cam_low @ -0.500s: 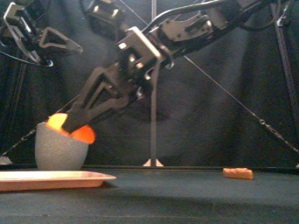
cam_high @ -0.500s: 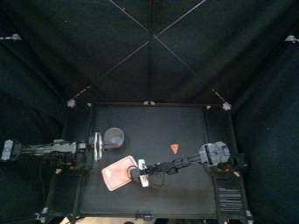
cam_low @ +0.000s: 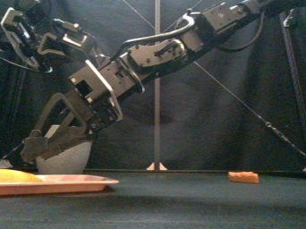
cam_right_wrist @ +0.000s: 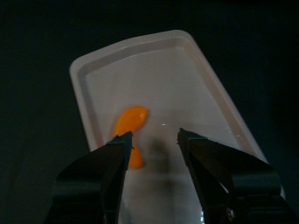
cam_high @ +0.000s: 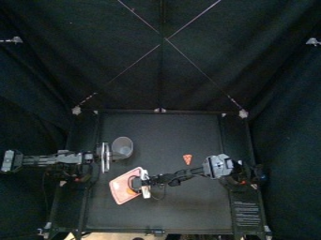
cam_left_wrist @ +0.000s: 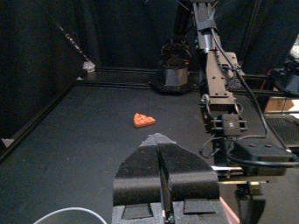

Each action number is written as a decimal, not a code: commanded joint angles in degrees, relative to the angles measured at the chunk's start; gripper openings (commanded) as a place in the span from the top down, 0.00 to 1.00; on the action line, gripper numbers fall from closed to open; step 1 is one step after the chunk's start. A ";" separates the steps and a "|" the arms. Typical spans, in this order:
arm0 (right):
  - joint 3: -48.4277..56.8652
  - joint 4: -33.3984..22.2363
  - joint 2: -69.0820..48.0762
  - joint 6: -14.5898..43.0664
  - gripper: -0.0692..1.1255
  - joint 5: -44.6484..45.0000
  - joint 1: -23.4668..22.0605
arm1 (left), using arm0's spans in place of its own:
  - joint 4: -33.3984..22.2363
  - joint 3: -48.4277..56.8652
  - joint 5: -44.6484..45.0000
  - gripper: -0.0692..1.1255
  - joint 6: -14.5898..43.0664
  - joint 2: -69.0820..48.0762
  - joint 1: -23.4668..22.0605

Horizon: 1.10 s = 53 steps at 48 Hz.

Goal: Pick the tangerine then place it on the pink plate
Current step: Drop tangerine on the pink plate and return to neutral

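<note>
You have one tangerine, and it lies on the one pink tray. In the right wrist view it looks long and thin, not round. Its long way runs roughly up and down in that picture, and its middle slips behind one jaw. In the front view it shows as a flat yellow-orange lump at the far lower left, lying on the tray. Your right claw hangs just over the tray with its two jaws apart, and the tangerine lies loose below them. From above, the tray sits in the lower left part of the table, with the right arm reaching across to it from the right side. There is one grey cup, standing upright just behind the tray, toward the upper left of the table. There is one small orange toy shaped like a triangle, alone near the middle of the table and well apart from the tray. Your left claw rests at the left edge of the table, and its jaws are pressed together on nothing.
</note>
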 commanded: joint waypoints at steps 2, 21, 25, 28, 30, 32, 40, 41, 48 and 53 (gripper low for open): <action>1.14 0.00 -5.62 -0.18 0.24 -1.14 -1.23 | -0.35 -0.53 -0.62 0.81 -0.09 0.26 0.18; 23.29 0.79 -23.38 -0.18 0.24 -20.39 -0.97 | -0.35 -0.09 -0.62 0.81 -0.09 0.26 0.18; 27.95 1.41 -26.54 -0.18 0.24 -24.26 -0.88 | -0.35 0.00 -0.62 0.81 0.00 0.26 0.18; 31.73 2.29 -28.92 -0.09 0.24 -26.98 -0.70 | -0.35 0.18 -0.62 0.81 0.00 0.26 0.18; 33.66 3.08 -30.23 -0.09 0.24 -28.21 -0.53 | -0.35 0.26 -0.62 0.81 0.09 0.26 0.18; 35.42 3.96 -31.64 -0.18 0.24 -29.09 -0.35 | -0.35 0.35 -0.62 0.81 0.00 0.26 0.09; 41.04 5.63 -37.27 -0.18 0.24 -29.88 -0.09 | -0.35 0.62 -0.62 0.81 0.09 0.26 0.26; 41.57 5.63 -37.97 -0.18 0.24 -29.88 -0.09 | -0.35 0.70 -0.62 0.81 0.09 0.26 0.35; 45.09 5.63 -42.54 -0.18 0.24 -29.79 -0.35 | -0.35 0.79 -0.62 0.81 0.09 0.26 0.35; 47.02 5.63 -44.82 -0.18 0.24 -29.88 -0.35 | -0.35 1.05 -0.62 0.81 0.09 0.18 0.35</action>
